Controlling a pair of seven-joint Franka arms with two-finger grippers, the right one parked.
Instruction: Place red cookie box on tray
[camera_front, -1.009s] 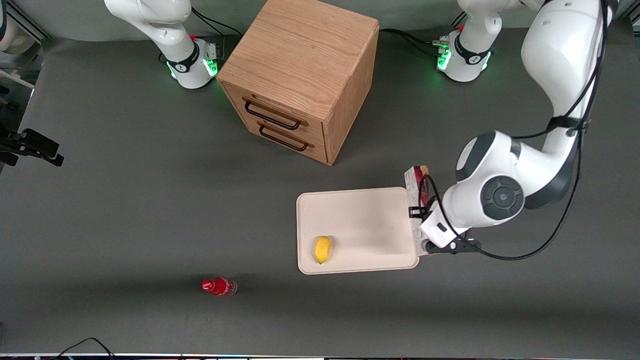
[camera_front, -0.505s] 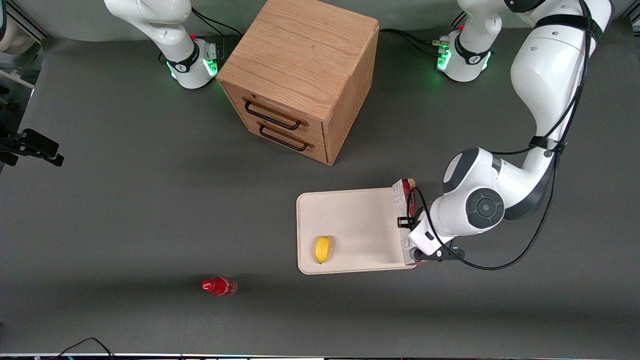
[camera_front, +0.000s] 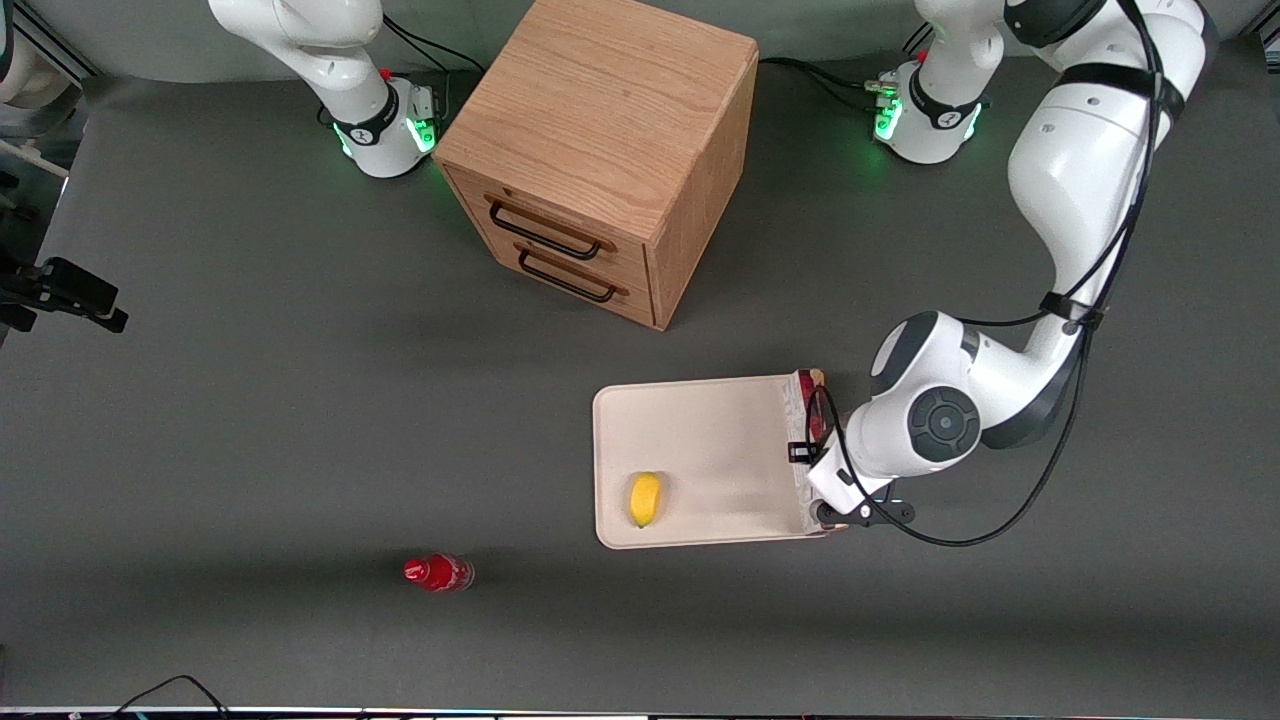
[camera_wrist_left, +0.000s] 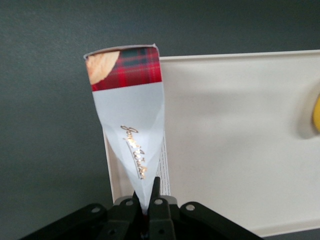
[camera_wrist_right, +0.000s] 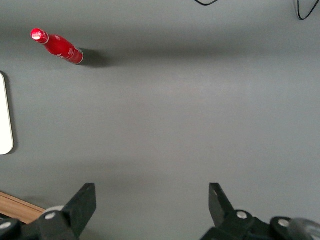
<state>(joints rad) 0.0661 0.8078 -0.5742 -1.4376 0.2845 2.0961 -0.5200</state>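
Gripping the red cookie box (camera_wrist_left: 129, 112) by one narrow end, the left arm's end effector (camera_wrist_left: 148, 207) has its fingers pinched tight on the carton so that the long, thin box hangs edge-on beneath it. Seen from the wrist, the box reaches away from the end effector, its whitish face with gold script nearest the fingers and its red tartan end with a cookie picture farthest off. The box sits directly over the rim of the tray (camera_wrist_left: 240, 145), at the tray's edge nearest the working arm, and I cannot tell whether its lower edge touches the rim. In the front view the end effector (camera_front: 822, 480) is hidden under the arm's wrist, with the red cookie box (camera_front: 806, 392) showing as a thin strip along that same edge of the tray (camera_front: 700, 430). Holding it on edge probably keeps the grip narrow enough for two fingers. A yellow lemon-like fruit (camera_front: 645, 499) lies on the tray, well apart from the end effector toward the parked arm's end of the counter (camera_front: 250, 420). Farther off that way stands a small red bottle (camera_front: 437, 573), and a wooden drawer cabinet (camera_front: 598, 155) stands farther from the front camera.
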